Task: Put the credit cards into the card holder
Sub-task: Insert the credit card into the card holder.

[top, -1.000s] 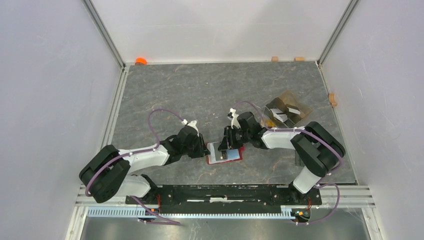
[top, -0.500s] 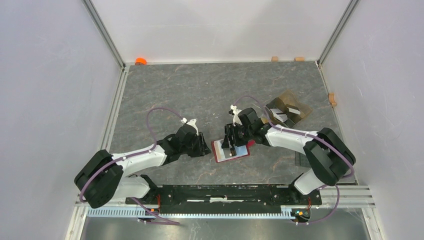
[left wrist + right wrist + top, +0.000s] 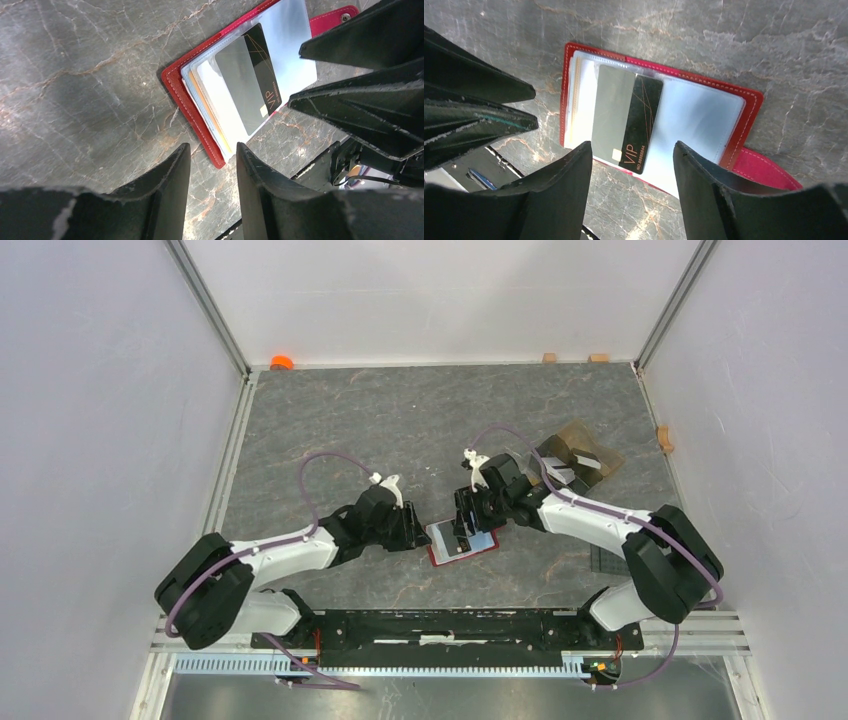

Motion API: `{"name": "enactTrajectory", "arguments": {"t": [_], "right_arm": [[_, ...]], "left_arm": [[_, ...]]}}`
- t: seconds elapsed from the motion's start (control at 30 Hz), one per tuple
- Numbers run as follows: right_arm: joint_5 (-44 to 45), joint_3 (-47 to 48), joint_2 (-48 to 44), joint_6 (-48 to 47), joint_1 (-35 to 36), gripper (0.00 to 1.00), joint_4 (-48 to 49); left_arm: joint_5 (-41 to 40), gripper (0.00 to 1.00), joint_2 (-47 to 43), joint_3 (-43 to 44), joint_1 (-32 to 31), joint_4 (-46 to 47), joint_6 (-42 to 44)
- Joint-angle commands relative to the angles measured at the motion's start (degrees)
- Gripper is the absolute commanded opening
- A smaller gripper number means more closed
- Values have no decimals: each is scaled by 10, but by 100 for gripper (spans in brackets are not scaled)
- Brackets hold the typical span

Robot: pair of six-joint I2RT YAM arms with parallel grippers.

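The dark card [image 3: 629,117] lies on the open pages of the red card holder [image 3: 704,80], slightly askew. Most of its face looks greyed, as if under a clear sleeve, while a black strip with gold "VIP" lettering shows bare and its lower corner reaches the holder's near edge, so I judge it only partly seated, not pushed home. An orange edge [image 3: 207,112] shows among the stacked sleeves below it, which suggests another card is already pocketed; whether the pale blue page beside the dark card is a card or only plastic I cannot tell. The holder lies flat on the grey marbled table [image 3: 400,420], midway between the two arms, probably so that either can reach it. The right gripper [image 3: 631,145] hangs directly over the dark card with its jaws spread wide and nothing between them, straddling the card's width, well placed to nudge or re-grasp it. The left gripper [image 3: 212,150] sits low, just beside the holder's spine edge, its jaws a narrow gap apart and empty, likely there to brace the holder against sliding
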Motion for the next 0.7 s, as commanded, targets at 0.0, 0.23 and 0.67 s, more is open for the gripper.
{"name": "enactTrajectory", "arguments": {"t": [0.0, 0.23, 0.67], "right_arm": [[-22, -22, -13, 3, 0, 63, 21], [-38, -26, 16, 11, 6, 53, 37], [-58, -8, 57, 26, 38, 49, 76]], "left_arm": [[21, 44, 23, 7, -2, 63, -20], [28, 33, 66, 3, -2, 90, -24], [25, 26, 110, -11, -2, 106, -24]]}}
